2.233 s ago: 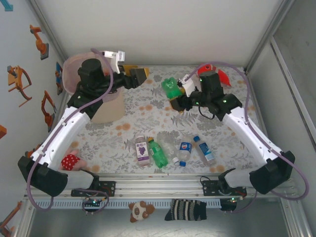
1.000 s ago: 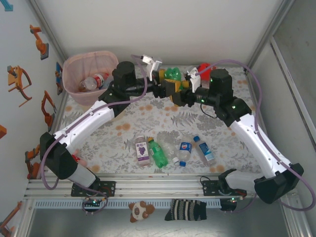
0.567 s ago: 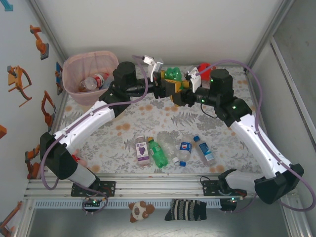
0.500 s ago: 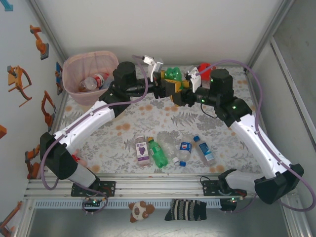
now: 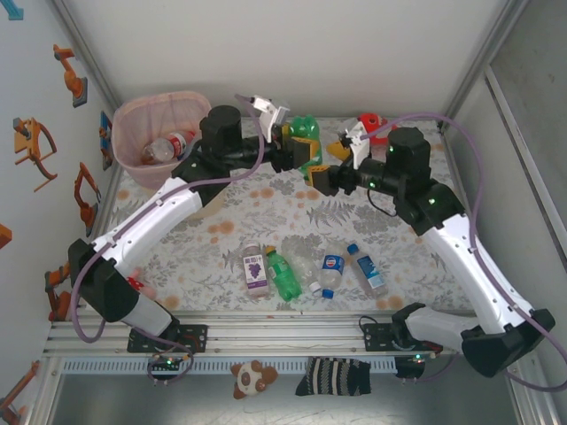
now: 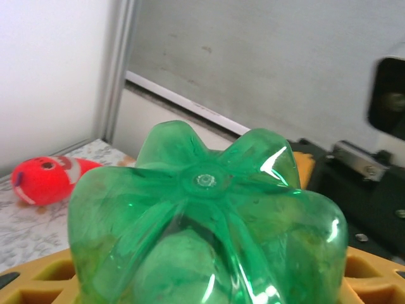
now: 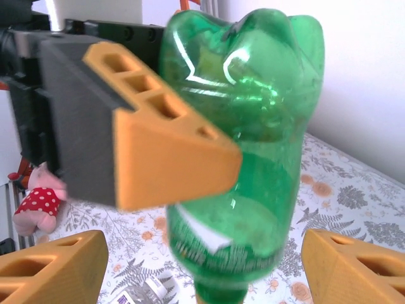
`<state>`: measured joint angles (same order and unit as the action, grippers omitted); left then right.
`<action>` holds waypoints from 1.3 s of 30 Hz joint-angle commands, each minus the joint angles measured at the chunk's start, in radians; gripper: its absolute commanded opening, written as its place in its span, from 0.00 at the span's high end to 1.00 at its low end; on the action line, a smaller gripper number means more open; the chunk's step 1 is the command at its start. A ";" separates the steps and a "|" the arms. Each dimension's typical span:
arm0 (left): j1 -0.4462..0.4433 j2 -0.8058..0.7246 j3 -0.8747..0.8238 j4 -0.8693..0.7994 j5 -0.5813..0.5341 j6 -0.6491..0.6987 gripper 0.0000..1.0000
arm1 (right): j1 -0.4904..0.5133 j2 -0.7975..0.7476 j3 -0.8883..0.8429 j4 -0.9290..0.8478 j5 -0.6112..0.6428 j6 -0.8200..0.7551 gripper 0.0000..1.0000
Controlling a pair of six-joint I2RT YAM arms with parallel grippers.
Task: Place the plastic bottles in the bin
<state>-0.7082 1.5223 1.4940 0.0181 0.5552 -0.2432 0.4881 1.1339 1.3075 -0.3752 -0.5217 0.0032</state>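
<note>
Green plastic marked the step in hand: one green bottle was held up in the air over the far edge of the bench, about midway along it. It looked like a pass from arm to arm. The left gripper had its jaws pinching the bottle across its body, and its wrist view showed the bottle's petal-shaped base poking out between the orange pads. The right gripper stood just beside it with jaws spread. In the right wrist view both of its orange fingers sat wide of the bottle, touching it on neither side (so the left arm alone seemed to carry the weight).

The next move, as I judged it, called for the left arm to swing the bottle toward the bin in the far left corner, clear its rim, and only then spread its jaws. The right arm would do well to back off first, since the two wrists were close. A red-labelled bottle lay inside the bin, and a row of bottles lay along the near edge.
</note>
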 commanded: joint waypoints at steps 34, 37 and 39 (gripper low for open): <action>0.678 0.066 0.593 -0.963 -0.538 0.196 0.43 | -0.003 -0.024 0.026 -0.060 0.060 -0.034 0.23; 0.698 0.109 0.619 -1.003 -0.556 0.213 0.43 | -0.003 -0.023 0.024 -0.059 0.058 -0.034 0.23; 0.711 0.129 0.615 -1.019 -0.565 0.213 0.43 | -0.003 -0.026 0.023 -0.060 0.060 -0.034 0.23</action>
<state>-0.0105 1.6276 2.0884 -0.9222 0.0212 -0.0685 0.4881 1.1114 1.3079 -0.4156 -0.4534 -0.0231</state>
